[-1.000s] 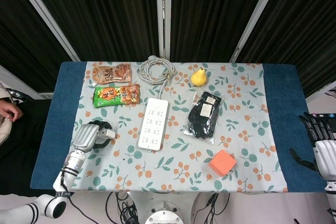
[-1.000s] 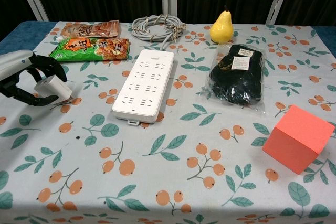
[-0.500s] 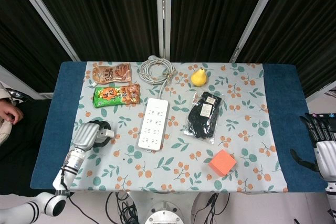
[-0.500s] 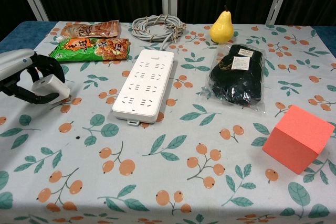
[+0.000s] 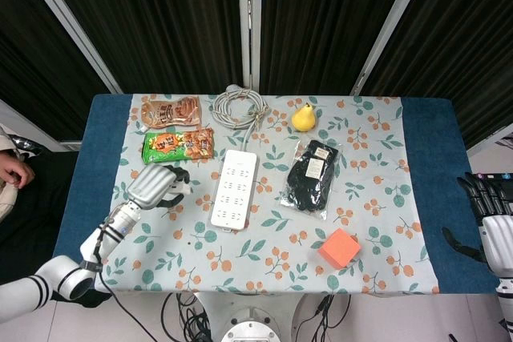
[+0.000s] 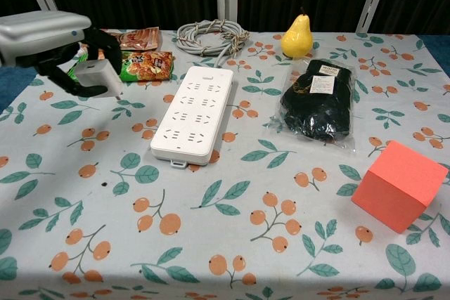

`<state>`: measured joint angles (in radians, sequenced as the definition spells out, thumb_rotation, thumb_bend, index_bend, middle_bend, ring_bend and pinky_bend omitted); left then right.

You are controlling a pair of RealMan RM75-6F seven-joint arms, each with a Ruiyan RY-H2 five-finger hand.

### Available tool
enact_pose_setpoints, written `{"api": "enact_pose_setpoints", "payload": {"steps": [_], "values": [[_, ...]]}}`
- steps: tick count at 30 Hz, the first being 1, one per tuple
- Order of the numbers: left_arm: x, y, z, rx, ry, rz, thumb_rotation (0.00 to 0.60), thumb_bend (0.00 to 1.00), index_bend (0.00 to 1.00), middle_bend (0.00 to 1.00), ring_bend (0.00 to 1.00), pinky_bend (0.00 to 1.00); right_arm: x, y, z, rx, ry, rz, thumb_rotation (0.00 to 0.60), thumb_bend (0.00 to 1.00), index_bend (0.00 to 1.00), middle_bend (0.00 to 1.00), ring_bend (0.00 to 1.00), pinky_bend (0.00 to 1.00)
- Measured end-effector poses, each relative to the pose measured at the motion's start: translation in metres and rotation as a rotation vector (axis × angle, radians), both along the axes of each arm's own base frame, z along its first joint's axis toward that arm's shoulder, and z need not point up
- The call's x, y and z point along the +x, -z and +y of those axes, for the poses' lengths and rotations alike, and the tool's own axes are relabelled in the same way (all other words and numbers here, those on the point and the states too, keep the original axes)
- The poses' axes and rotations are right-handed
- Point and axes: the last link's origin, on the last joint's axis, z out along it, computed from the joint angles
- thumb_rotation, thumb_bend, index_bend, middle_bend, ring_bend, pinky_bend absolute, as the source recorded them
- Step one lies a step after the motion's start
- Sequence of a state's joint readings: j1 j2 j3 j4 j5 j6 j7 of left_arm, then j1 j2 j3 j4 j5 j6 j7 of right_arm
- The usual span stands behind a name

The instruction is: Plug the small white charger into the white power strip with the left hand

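Floral tablecloth (image 6: 232,244) below, my left hand (image 6: 67,50) clutched the small, rigid charger (image 6: 97,77) by its sides, beside the power strip (image 6: 193,113).

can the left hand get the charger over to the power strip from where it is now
Probably yes. The left hand holds the charger lifted off the cloth, just left of the power strip, with only bare tablecloth between them.

Head cam: high, looks steeply down, takes in the whole table (image 5: 433,198) plus dark curtains (image 5: 321,22) behind. Chest cam: low at the near edge, faces forward across the tabletop, much closer. Overlap: power strip (image 5: 234,187) (image 6: 193,114), pear (image 5: 303,117) (image 6: 297,36), orange block (image 5: 339,247) (image 6: 399,184).
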<state>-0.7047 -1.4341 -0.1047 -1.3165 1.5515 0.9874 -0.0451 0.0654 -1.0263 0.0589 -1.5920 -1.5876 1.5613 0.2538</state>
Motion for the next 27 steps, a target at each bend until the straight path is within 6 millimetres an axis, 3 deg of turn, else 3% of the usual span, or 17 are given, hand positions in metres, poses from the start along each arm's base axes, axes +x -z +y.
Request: {"api": "enact_pose_setpoints", "payload": {"steps": [9,12,19,27], "values": [[0.082,0.013,0.044,-0.098,0.142,0.125,0.600,0.38,0.67,0.79,0.68,0.87,-0.003,0.000,0.000,0.000,0.018,0.000,0.600,0.21,0.00,0.00,0.00,0.00],[0.096,0.017,0.056,-0.102,0.153,0.133,0.600,0.38,0.67,0.79,0.68,0.87,-0.005,-0.001,0.001,-0.003,0.029,-0.001,0.600,0.21,0.00,0.00,0.00,0.00],[0.104,0.029,0.072,-0.130,0.145,0.132,0.600,0.38,0.68,0.79,0.68,0.87,-0.006,0.001,0.001,-0.001,0.044,-0.001,0.600,0.21,0.00,0.00,0.00,0.00],[0.100,0.047,0.063,-0.188,0.165,0.133,0.600,0.38,0.68,0.79,0.68,0.87,-0.005,0.003,-0.001,0.002,0.048,0.000,0.600,0.21,0.00,0.00,0.00,0.00]]}}
